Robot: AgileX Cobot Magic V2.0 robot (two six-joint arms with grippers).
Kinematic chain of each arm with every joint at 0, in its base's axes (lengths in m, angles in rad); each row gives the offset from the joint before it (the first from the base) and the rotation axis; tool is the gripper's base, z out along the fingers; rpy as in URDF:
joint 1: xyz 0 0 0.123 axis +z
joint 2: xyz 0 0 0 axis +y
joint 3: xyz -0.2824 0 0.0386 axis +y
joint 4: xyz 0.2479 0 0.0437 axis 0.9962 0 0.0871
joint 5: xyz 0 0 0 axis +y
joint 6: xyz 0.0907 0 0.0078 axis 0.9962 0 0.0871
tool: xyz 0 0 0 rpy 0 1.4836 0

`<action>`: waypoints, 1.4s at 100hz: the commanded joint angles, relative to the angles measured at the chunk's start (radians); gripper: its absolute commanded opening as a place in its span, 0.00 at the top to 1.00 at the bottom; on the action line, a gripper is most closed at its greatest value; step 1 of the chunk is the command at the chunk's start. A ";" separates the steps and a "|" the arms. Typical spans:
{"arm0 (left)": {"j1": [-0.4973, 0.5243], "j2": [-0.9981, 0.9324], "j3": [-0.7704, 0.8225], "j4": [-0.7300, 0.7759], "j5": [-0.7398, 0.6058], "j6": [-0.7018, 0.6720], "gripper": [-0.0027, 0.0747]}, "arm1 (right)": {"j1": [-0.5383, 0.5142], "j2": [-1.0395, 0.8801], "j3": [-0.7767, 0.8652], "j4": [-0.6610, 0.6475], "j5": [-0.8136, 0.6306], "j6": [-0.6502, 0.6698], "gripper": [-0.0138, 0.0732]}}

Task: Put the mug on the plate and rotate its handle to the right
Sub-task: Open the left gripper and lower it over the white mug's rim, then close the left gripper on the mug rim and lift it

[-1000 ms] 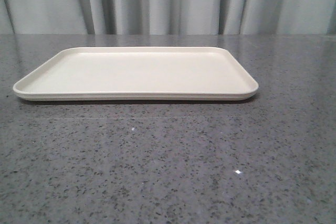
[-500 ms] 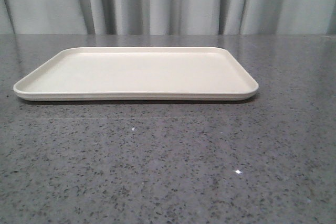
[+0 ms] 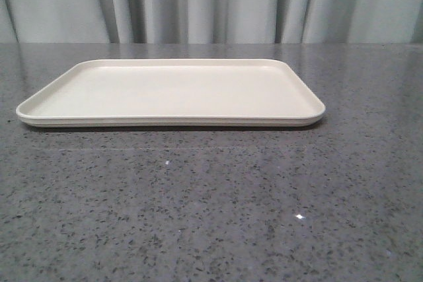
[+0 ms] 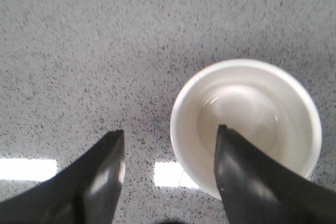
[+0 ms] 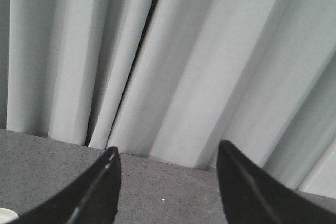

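Mug sits upright on the grey speckled worktop, seen from above in the left wrist view; handle not visible. Left claw hangs open over it, one finger above the mug's inside, the other outside the rim, nothing gripped yet. Plate lies bare in the front view, unchanged over the last second, no arm or mug in that view. Right claw is open, empty, facing the curtain. Judgement: the grasp on the rim comes next, placement and handle turn not begun.
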 commanded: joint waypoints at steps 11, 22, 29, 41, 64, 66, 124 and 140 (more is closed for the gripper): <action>0.003 0.006 0.020 0.027 -0.009 0.000 0.46 | -0.001 -0.004 -0.029 -0.030 -0.060 -0.008 0.35; 0.003 0.036 0.027 0.031 -0.018 0.000 0.46 | -0.001 -0.004 -0.029 -0.030 -0.056 -0.008 0.35; 0.003 0.060 0.027 0.031 -0.025 0.000 0.46 | -0.001 -0.004 -0.029 -0.031 -0.053 -0.008 0.35; 0.003 0.097 0.027 0.031 -0.043 0.000 0.46 | -0.001 -0.004 -0.029 -0.035 -0.050 -0.008 0.35; 0.003 0.162 0.027 0.031 -0.046 0.000 0.46 | -0.001 -0.004 -0.029 -0.039 -0.032 -0.008 0.35; 0.003 0.164 0.027 0.031 -0.046 0.000 0.46 | -0.001 -0.004 -0.029 -0.039 -0.031 -0.008 0.35; 0.003 0.211 0.028 0.062 -0.085 0.000 0.96 | -0.001 -0.004 -0.029 -0.039 -0.015 -0.008 0.35; 0.003 0.211 0.028 0.073 -0.097 0.015 0.98 | -0.001 -0.004 -0.029 -0.039 -0.015 -0.008 0.35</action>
